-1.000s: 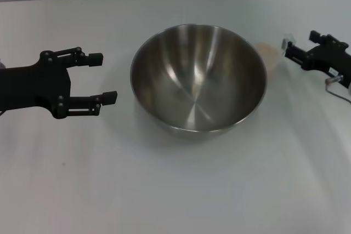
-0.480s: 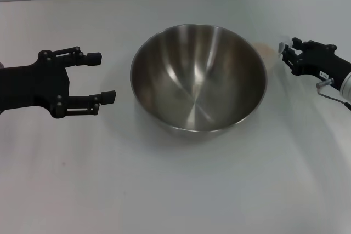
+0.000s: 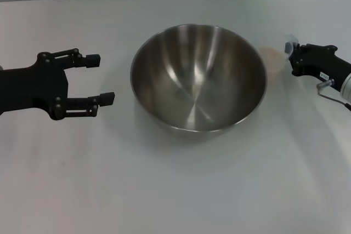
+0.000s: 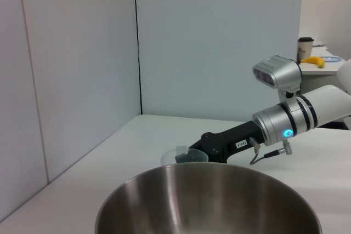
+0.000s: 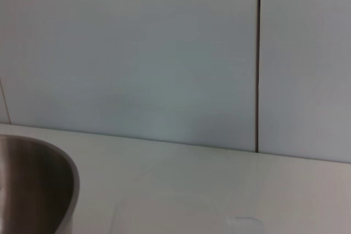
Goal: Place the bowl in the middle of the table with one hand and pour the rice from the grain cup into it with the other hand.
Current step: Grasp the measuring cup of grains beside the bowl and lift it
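Bowl (image 3: 198, 78) mid-table (image 3: 164, 190); grain cup (image 3: 271, 56) just right of it

From my left wrist I see the bowl (image 4: 211, 204) close by on the table (image 4: 131, 141). Beyond its far rim my right gripper (image 4: 184, 155) reaches the grain cup (image 4: 176, 157); whether it grips I cannot tell. A banana (image 4: 313, 60) lies far behind.

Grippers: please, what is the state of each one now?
Left gripper: open, holding nothing, beside the bowl.
Right gripper: at the grain cup; cannot tell.
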Tool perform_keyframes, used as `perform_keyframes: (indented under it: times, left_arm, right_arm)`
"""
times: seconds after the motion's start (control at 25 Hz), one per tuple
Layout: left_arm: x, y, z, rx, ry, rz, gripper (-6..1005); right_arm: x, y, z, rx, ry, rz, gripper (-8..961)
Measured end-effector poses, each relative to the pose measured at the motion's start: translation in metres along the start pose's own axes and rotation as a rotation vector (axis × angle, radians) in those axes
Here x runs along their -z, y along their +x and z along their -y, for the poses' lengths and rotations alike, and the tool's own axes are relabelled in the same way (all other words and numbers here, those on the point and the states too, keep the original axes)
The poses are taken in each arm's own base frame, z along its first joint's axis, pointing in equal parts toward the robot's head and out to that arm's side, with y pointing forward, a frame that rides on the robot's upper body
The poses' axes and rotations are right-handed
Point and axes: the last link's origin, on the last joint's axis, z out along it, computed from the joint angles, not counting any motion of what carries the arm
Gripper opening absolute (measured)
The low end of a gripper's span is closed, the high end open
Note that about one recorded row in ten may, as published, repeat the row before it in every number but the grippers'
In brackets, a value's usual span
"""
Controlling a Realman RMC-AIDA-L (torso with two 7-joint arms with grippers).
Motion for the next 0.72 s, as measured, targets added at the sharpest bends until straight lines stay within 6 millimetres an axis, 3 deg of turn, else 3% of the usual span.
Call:
perform_keyframes:
  times: [0.12, 0.44, 0.72]
  left_arm:
    - [0.0, 0.0, 0.0, 0.001, 0.001, 0.0, 832]
    - [0.0, -0.001, -0.001, 0.004, 0.001, -0.001, 832]
    - [-0.001, -0.001, -0.002, 0.005, 0.0, -0.003, 833]
  right_arm:
    - [0.0, 0.0, 0.0, 0.0, -0.001, 0.001, 18]
    - [-0.001, -0.005, 0.002, 0.024, 0.016, 0.031, 9]
    - [-0.002, -0.021, 0.005, 0.07, 0.048, 0.132, 10]
